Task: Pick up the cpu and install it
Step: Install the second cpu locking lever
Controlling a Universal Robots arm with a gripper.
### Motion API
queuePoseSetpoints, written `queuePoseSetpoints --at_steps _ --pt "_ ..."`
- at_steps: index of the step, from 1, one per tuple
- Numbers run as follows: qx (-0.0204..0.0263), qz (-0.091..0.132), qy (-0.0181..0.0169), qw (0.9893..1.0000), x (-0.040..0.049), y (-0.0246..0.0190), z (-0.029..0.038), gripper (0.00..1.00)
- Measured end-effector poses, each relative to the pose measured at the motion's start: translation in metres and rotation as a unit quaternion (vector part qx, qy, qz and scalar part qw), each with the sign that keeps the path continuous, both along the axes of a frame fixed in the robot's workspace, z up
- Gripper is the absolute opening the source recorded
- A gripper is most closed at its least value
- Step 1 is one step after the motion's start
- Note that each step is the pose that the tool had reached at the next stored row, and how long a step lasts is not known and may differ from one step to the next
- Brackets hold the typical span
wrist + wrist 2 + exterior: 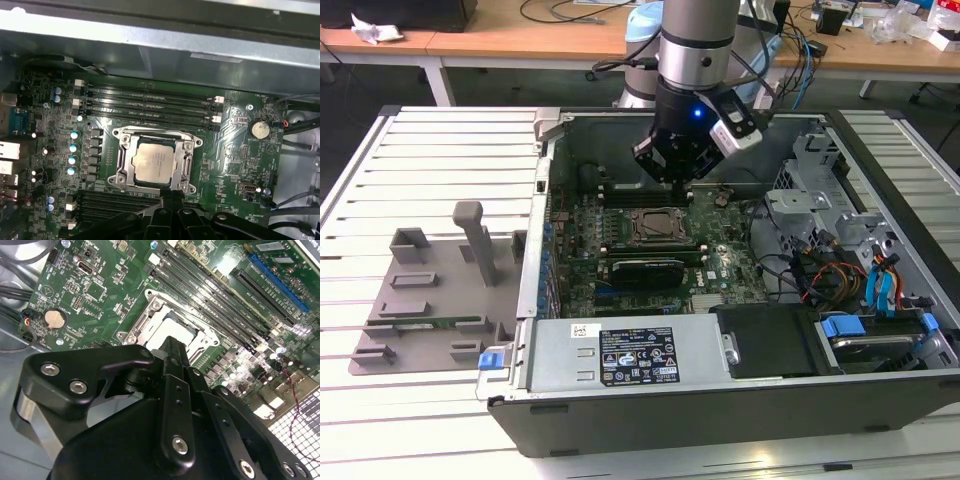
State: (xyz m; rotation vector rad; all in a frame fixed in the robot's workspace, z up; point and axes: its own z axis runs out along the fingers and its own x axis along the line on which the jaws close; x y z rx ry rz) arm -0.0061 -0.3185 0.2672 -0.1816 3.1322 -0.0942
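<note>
Exterior view first: the gripper [677, 180] hangs inside the open computer case [720, 390], above the green motherboard [720, 262], with the metal-framed socket [655, 226] just below and near its tip. A long black card [642, 269] lies beyond the socket, farther from the gripper. Outside the case, well apart from the gripper, a grey plastic fixture [430, 295] rests on the slatted table [420, 150].

Second wrist view: the black gripper [172, 342] reaches toward the socket [200, 340], and the cpu [172, 329] sits in that frame, partly hidden behind the fingertip. The fingers [175, 390] look drawn together with nothing between them. A round coin battery [54, 318] lies off to one side, and memory slots [220, 300] run past the socket.

First wrist view: the cpu [153, 161], pale silver-grey, lies flat in the socket [119, 165], directly ahead of the gripper [171, 196], whose tip sits by the frame's near edge. Memory slots [150, 102] lie beyond.
</note>
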Motion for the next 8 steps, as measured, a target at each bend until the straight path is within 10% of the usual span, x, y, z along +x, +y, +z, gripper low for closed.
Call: queuePoseSetpoints --at_steps 8 --pt "0.0 0.0 0.0 1.0 0.0 -0.0094 0.0 0.11"
